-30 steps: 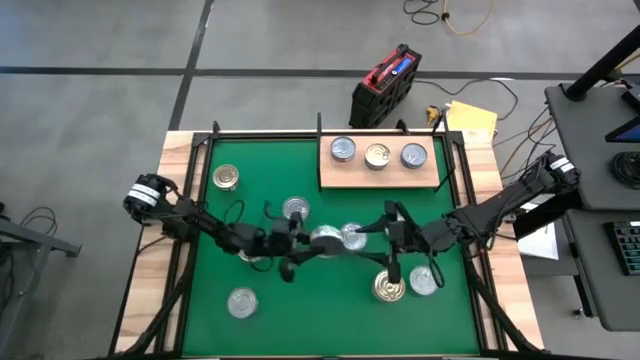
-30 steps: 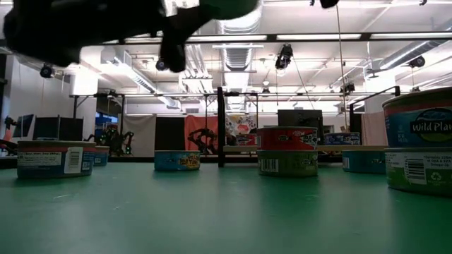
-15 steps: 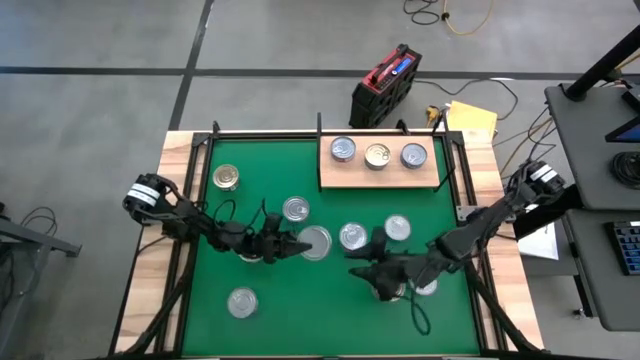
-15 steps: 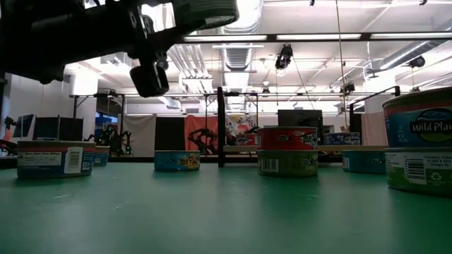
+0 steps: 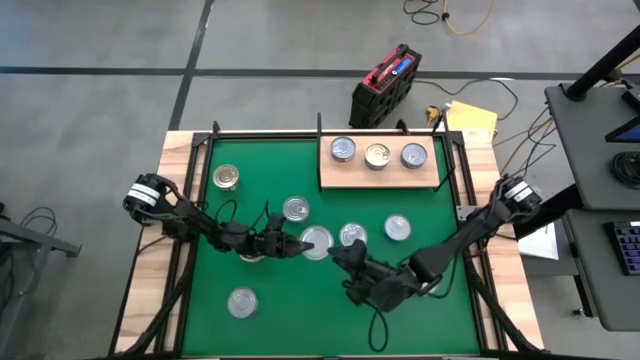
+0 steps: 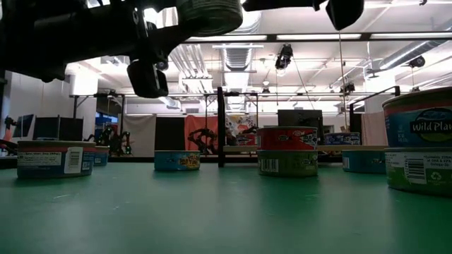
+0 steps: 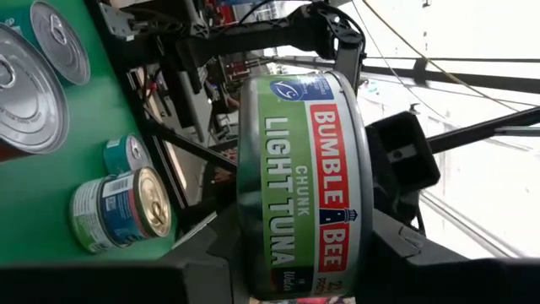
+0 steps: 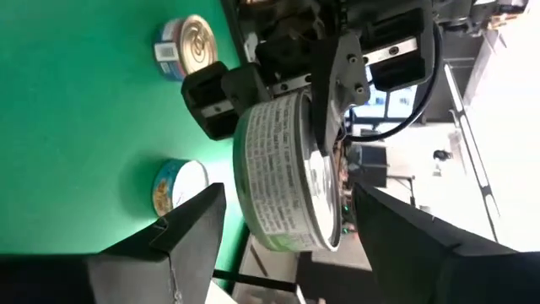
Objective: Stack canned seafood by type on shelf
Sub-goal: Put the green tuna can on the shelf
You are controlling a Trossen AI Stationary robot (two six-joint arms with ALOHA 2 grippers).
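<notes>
Tin lifted above green mat [image 5: 300, 300] for hand-over between arms.

Shelf [image 5: 380, 172] at far edge, three tins in a row awaiting stacks; loose tins scattered below; left gripper [image 5: 298, 244] pinching a tuna tin [image 7: 299, 181] clear of the mat; right gripper [image 5: 340, 258] spread, facing it, probably to receive.

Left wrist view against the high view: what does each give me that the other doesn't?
Only the left wrist view shows the held can's green Bumble Bee Light Tuna label. Only the high view shows the shelf with three cans. Both show the left gripper shut on that can above the green mat.
</notes>
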